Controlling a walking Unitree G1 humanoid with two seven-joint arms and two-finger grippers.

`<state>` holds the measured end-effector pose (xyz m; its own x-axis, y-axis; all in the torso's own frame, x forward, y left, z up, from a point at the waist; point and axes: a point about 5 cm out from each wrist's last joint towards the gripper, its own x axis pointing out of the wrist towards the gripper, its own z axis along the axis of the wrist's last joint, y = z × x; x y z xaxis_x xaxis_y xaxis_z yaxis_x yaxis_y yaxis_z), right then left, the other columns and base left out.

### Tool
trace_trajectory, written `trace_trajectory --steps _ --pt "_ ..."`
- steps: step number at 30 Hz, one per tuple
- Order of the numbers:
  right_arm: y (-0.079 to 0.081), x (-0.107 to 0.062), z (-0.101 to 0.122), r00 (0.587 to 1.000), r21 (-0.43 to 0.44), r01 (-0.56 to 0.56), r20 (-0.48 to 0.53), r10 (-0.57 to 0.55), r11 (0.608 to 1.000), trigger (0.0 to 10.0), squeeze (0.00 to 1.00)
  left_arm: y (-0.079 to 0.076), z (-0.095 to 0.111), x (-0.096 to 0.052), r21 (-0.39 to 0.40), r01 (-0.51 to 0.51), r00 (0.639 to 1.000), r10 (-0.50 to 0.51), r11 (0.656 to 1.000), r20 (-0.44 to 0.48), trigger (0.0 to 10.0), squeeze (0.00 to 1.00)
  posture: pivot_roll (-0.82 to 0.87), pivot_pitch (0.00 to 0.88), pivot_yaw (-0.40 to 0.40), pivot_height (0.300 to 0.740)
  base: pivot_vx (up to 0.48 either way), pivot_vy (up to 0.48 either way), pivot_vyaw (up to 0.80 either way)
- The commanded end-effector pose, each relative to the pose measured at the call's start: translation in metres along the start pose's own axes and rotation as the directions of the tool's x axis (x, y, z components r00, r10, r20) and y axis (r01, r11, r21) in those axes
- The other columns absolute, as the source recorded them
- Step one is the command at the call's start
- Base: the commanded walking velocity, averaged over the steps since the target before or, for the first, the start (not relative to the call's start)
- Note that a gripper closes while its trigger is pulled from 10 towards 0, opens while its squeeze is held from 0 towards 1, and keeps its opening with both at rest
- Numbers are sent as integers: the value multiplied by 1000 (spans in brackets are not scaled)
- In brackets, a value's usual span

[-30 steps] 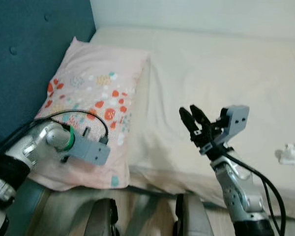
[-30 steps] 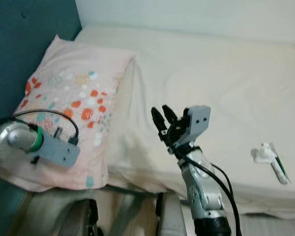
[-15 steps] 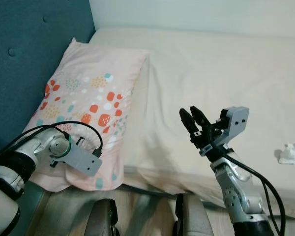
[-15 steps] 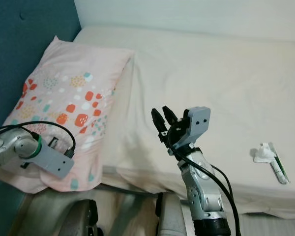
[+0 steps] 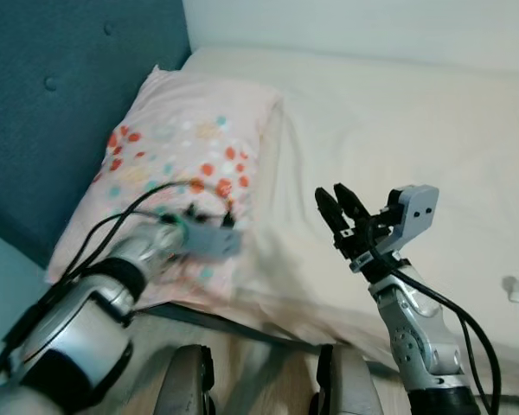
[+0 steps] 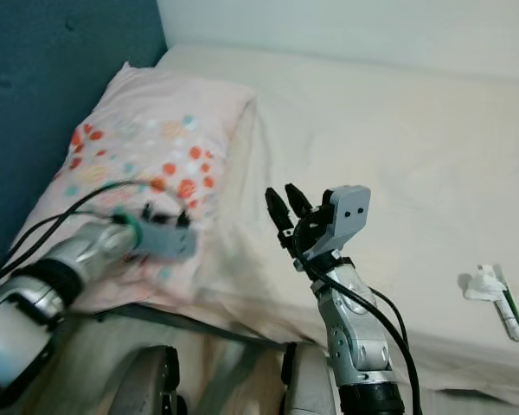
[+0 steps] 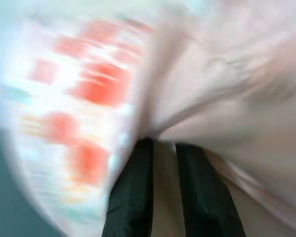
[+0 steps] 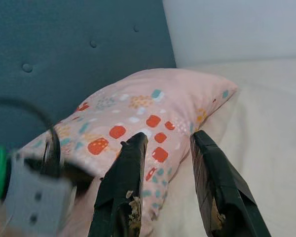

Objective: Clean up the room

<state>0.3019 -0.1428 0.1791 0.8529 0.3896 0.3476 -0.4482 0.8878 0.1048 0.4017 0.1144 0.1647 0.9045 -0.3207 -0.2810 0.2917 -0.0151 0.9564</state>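
Observation:
A pink pillow [image 5: 190, 147] with red and teal spots lies at the head of the cream bed [image 5: 415, 130]. My left arm reaches to the pillow's near right corner, its grey wrist [image 5: 209, 238] blurred against the fabric. In the left wrist view my left gripper [image 7: 163, 143] has its two black fingers almost together, with pillow fabric pinched and creased at their tips. My right gripper [image 5: 342, 201] is held up over the bed's near edge, open and holding nothing. The right wrist view looks between its fingers [image 8: 128, 163] at the pillow [image 8: 153, 108].
A teal padded headboard [image 5: 60, 112] stands left of the pillow. A crumpled white wrapper [image 6: 483, 284] and a thin green-edged strip [image 6: 511, 316] lie on the bed at the right. My feet [image 5: 186, 389] stand on the floor by the bed's edge.
My left arm has moved forward and right, from the pillow's near left edge to its near right corner. The camera has turned a little left. The right arm holds its pose.

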Motion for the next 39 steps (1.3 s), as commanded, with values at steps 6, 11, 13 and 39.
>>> trace_trajectory --steps 6,11,13,39 --pt "0 -4 -1 1000 -11 12 -6 -12 1000 10000 0 30 17 6 -50 -285 958 284 957 -25 10000 145 -16 122 76 610 0 0 0" --pt "1 -4 0 1000 -10 18 -3 -18 1000 10000 0 36 27 8 -55 -361 933 359 931 -36 10000 137 -24 123 81 610 0 0 0" --pt "0 -6 1 1000 -12 23 -1 -23 1000 10000 0 18 22 8 -22 -211 977 211 977 -19 10000 125 -23 126 83 610 0 0 0" --pt "0 -5 -7 999 12 -11 -40 12 1000 10000 0 -39 -42 -147 -347 410 904 -326 843 276 10000 98 81 159 42 610 0 0 0"
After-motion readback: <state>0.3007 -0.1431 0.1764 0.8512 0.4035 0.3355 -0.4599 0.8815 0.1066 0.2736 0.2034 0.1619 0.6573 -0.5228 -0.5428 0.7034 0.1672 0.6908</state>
